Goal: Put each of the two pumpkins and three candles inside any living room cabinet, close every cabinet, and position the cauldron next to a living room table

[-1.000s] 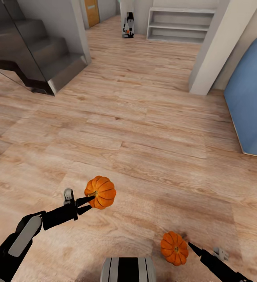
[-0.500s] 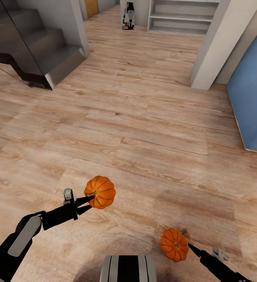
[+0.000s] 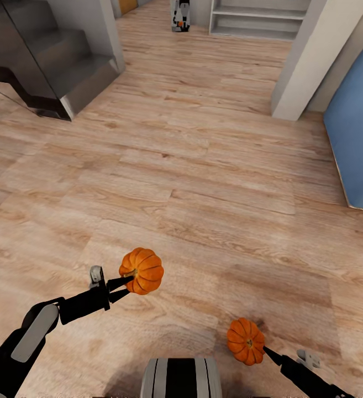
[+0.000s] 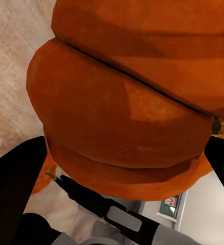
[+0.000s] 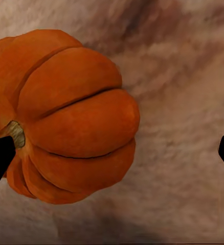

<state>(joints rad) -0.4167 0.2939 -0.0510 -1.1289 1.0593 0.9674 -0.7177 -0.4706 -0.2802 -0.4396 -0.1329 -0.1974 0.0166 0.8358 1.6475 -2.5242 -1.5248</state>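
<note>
- Left gripper (image 3: 127,284): fingers closed on a pumpkin (image 3: 142,271), carried above the wooden floor (image 3: 203,182).
- Right gripper (image 3: 265,349): fingers wide open at the second pumpkin (image 3: 246,341); not holding it, lower right.

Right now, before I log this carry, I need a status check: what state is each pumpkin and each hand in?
Bright orange ribbed pumpkin on the left: held above the wooden floor by the left hand.
Bright orange ribbed pumpkin on the right: at the right hand, one fingertip by its stem; not held.
Left hand: shut on its pumpkin.
Right hand: wide open, holding nothing.
</note>
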